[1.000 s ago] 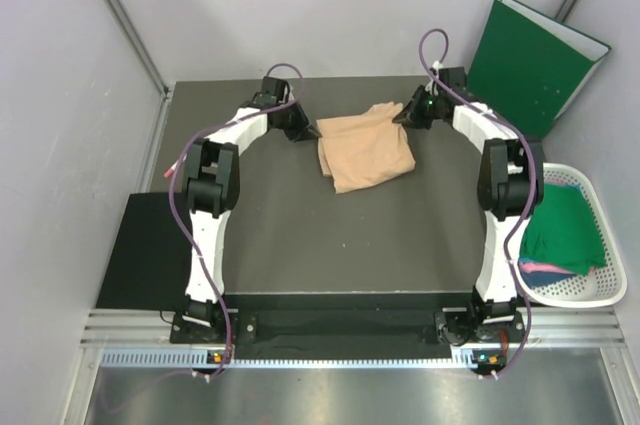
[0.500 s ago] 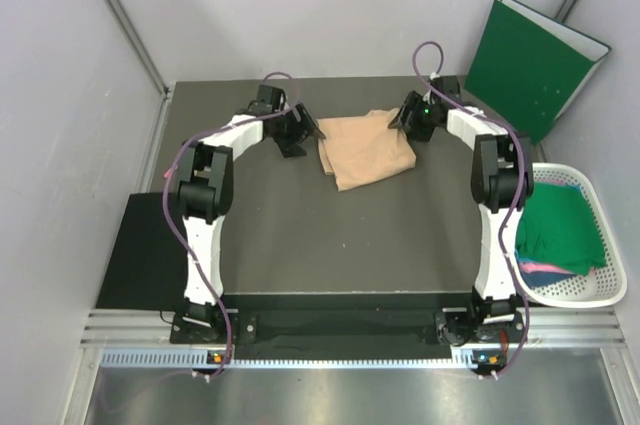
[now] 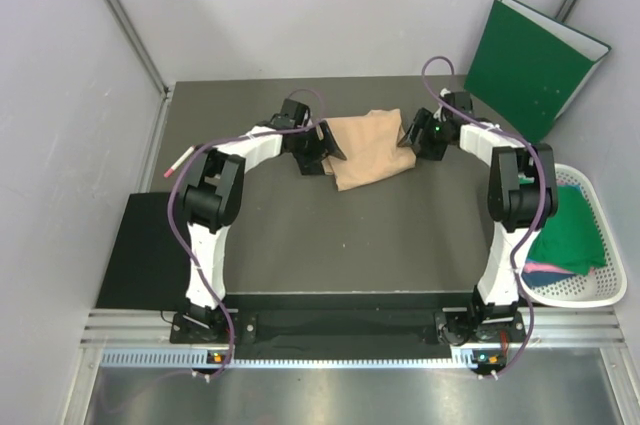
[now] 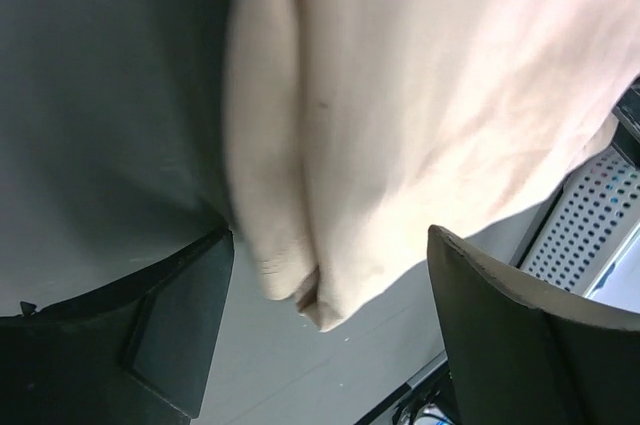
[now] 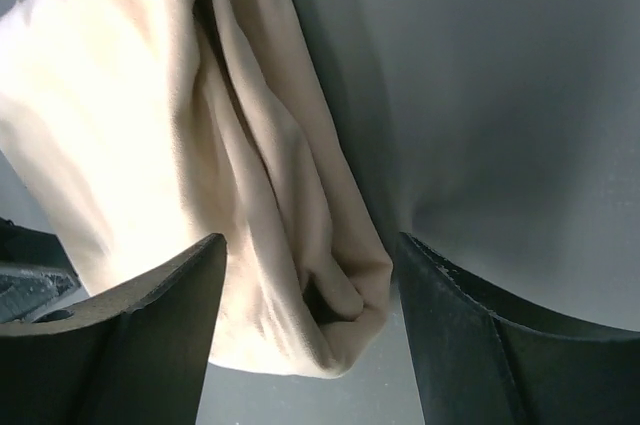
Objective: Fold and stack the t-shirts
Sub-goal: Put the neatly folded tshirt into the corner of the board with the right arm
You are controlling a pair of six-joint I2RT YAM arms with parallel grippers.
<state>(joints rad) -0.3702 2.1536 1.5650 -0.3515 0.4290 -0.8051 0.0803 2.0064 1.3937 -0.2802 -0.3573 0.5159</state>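
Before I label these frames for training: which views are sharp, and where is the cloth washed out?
Top external: even light, sharp; the peach t-shirt shows its folds. Left wrist: shirt washed out and soft, the claw fingers dark silhouettes. Right wrist: cloth overexposed at left, folds readable.

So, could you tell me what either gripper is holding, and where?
Nothing is held: left gripper and right gripper stand open, each straddling an edge of the peach t-shirt.
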